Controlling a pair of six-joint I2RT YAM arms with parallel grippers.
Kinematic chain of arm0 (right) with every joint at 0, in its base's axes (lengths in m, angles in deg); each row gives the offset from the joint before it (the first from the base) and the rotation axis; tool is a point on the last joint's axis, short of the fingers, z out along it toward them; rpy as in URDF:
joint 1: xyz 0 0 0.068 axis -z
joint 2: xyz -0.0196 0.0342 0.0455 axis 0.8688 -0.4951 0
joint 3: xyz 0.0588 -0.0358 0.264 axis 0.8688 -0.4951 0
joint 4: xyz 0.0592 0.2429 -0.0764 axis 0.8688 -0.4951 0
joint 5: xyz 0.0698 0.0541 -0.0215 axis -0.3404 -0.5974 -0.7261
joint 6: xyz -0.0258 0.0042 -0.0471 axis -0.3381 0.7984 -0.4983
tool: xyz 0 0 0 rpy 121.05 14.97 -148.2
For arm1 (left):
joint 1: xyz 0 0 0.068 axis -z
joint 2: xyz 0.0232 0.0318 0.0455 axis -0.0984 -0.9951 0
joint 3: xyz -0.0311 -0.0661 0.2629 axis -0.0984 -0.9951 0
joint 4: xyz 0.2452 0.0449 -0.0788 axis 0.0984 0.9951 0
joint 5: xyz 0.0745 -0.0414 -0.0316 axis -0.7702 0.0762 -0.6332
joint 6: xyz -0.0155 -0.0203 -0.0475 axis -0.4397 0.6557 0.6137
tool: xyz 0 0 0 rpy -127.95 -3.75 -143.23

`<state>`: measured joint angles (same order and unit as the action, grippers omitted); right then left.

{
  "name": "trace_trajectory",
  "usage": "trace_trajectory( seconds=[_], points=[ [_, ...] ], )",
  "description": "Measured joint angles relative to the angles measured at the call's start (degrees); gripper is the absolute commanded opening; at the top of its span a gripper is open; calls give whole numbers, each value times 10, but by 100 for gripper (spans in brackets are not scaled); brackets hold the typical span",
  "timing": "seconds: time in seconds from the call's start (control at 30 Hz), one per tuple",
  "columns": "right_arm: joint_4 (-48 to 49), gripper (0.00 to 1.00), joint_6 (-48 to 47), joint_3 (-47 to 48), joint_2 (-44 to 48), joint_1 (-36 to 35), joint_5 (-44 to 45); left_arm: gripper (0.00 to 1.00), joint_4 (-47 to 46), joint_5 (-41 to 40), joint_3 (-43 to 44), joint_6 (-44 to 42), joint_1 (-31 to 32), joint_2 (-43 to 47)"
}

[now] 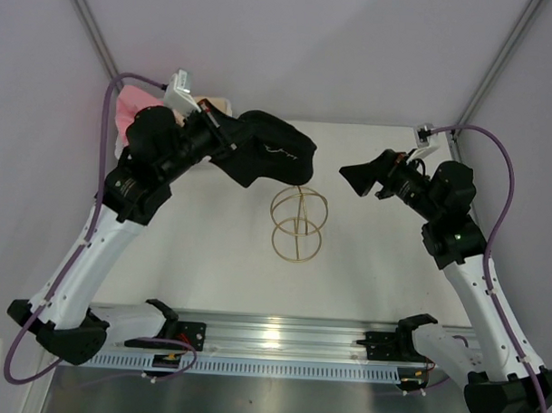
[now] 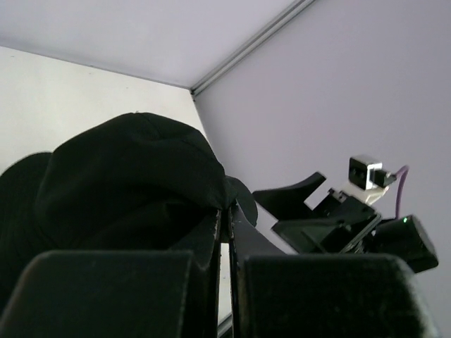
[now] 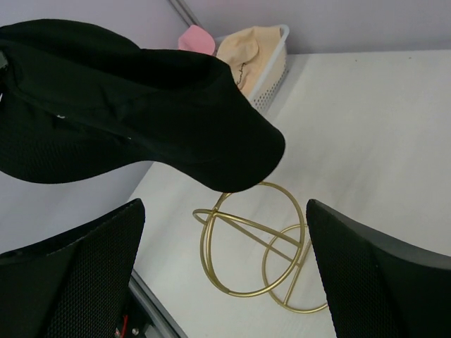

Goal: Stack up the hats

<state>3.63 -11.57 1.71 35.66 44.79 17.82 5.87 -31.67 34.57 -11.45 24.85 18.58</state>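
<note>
My left gripper [image 1: 231,140] is shut on the brim of the black hat [image 1: 271,152] and holds it in the air, over the far side of a gold wire stand [image 1: 298,224]. In the left wrist view the fingers [image 2: 211,232] pinch the cloth of the black hat [image 2: 127,176]. My right gripper [image 1: 363,180] is open and empty, to the right of the hat and stand. In the right wrist view the black hat [image 3: 141,105] hangs above the stand [image 3: 254,246]. A pink hat [image 3: 196,39] and the beige hat [image 3: 250,46] lie in the basket [image 3: 271,74].
The white mesh basket sits at the far left corner, mostly hidden behind my left arm in the top view, with the pink hat [image 1: 133,106] and the beige hat [image 1: 213,105] showing. An aluminium rail [image 1: 280,338] runs along the near edge. Walls close in on both sides.
</note>
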Motion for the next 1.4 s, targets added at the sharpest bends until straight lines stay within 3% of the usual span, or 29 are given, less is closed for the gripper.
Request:
trace_trajectory(
  seconds=[0.3, 0.53, 0.73, 0.9, 1.17, 1.4],
  points=[
    [-66, 99, -12, 0, 12, 3, 89, 1, -16, -57, 31, 39, 90, -86],
    [-95, 99, -22, 0, 49, 17, 129, 1, -14, -83, -73, 43, 122, -48],
    [-100, 100, -27, 0, 29, 17, 140, 1, 0, -125, -156, 89, 132, -5],
    [-97, 99, -37, -7, 14, 16, 128, 1, -8, -134, -146, 133, 136, -12],
    [-74, 99, -73, -37, 37, 3, 100, 1, -38, -147, -45, 174, 156, -57],
    [-70, 99, -82, -46, 65, 2, 117, 1, -44, -186, -34, 231, 196, -54]
  ],
)
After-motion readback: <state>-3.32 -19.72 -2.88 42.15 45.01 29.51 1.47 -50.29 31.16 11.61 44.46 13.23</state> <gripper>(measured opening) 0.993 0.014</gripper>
